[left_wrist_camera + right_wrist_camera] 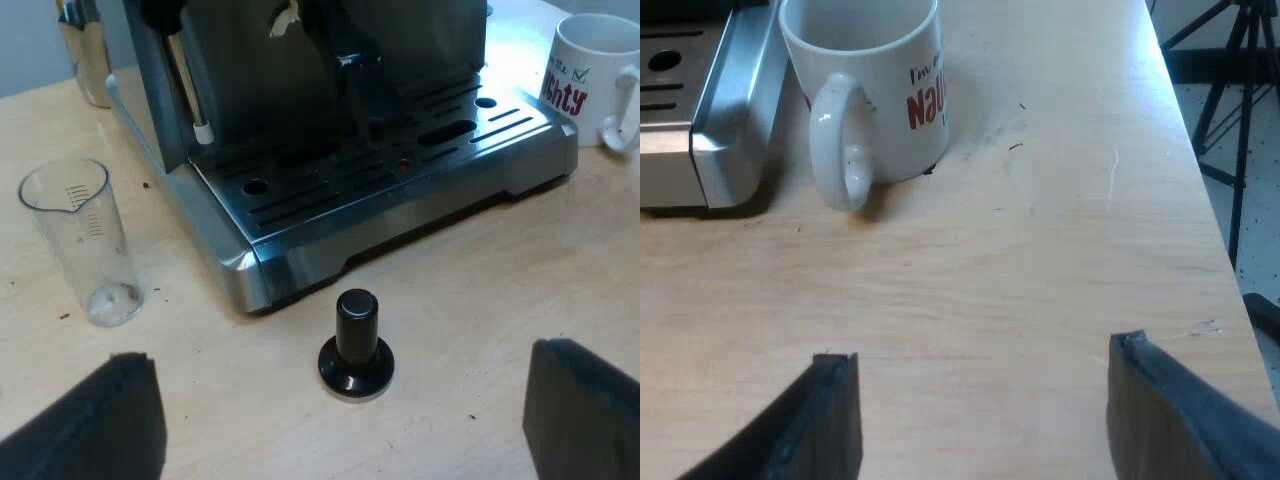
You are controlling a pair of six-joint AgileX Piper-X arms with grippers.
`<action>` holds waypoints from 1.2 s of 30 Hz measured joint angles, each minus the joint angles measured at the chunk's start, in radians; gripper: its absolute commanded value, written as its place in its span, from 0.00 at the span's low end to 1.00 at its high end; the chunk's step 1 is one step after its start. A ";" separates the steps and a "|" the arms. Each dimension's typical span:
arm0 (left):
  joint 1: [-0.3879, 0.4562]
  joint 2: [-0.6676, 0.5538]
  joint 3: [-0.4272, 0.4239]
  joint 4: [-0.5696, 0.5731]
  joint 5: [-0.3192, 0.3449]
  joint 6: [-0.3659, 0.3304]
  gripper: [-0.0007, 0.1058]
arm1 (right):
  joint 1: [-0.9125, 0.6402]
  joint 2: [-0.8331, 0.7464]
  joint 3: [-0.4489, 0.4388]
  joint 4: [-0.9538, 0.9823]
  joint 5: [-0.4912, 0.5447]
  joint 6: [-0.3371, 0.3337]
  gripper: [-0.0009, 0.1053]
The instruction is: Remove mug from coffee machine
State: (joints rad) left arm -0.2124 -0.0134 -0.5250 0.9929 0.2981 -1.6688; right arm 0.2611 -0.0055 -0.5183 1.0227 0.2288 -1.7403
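White ceramic mug with red lettering [875, 90] stands on the wooden surface [1040, 260] just beside the steel espresso machine [380, 190], apparently already removed. Right gripper [980, 375] and left gripper [340, 410] both show fingers spread, empty. Any retreat should clear the mug's handle.

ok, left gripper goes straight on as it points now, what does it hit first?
Most likely the black-knob tamper, standing centred ahead of the open left gripper; the espresso machine is behind it. Depth is unclear, so it could pass above the knob.
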 measured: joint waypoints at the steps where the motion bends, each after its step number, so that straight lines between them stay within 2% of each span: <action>1: 0.000 0.000 0.000 0.003 0.000 0.000 0.82 | 0.000 0.000 0.000 0.000 0.000 0.000 0.54; 5: 0.000 0.000 0.020 0.010 0.000 0.000 0.82 | 0.000 0.000 0.000 0.000 0.000 0.000 0.54; 25: 0.000 0.000 0.020 0.015 0.000 0.000 0.82 | 0.000 0.000 0.000 0.000 0.000 0.000 0.54; 30: 0.071 0.000 0.020 0.015 0.000 0.000 0.82 | -0.031 0.000 0.000 0.000 0.000 0.000 0.54; 36: 0.164 0.000 0.020 0.015 0.000 0.000 0.82 | -0.173 0.000 0.000 0.000 0.000 0.000 0.54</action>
State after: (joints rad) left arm -0.0483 -0.0134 -0.5051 1.0078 0.2981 -1.6688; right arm 0.0881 -0.0055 -0.5183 1.0227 0.2288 -1.7403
